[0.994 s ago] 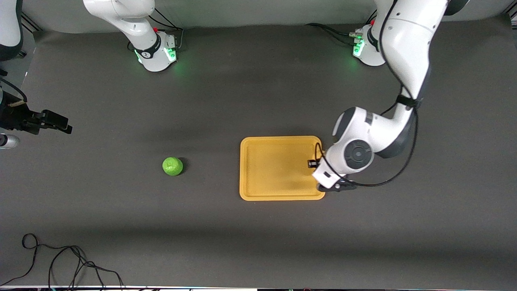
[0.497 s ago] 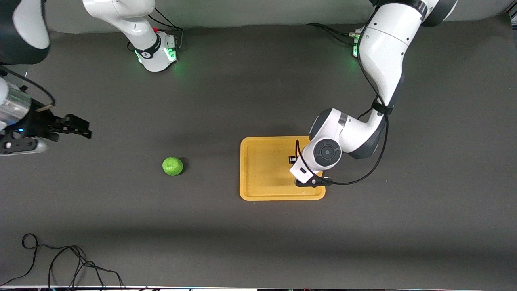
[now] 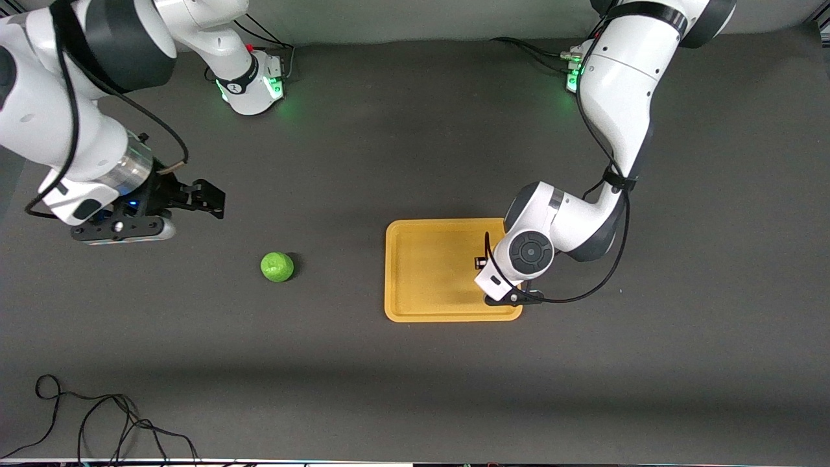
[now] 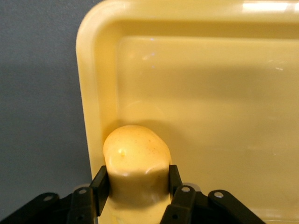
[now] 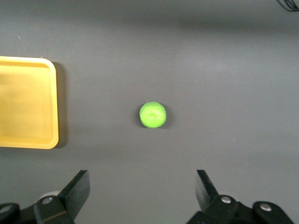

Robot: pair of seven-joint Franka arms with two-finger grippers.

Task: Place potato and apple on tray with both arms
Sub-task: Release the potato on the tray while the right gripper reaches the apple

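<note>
The dark tabletop point(image 3: 402, 149) carries the tray point(image 3: 428, 311); the left gripper point(image 4: 135, 186), fingers clamped on the potato point(image 4: 136, 161), is over its corner toward the left arm's end, so it should lower gently before letting go; the right gripper point(image 5: 140, 193), fingers apart, hangs near the apple point(image 3: 277, 266), which lies toward the right arm's end.

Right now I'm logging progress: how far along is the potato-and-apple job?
Nothing is delivered yet. In hand: the left gripper holds the potato low over the tray. Left: releasing it, then the apple, alone on the table toward the right arm's end; the right gripper, jaws open, is above it.
</note>
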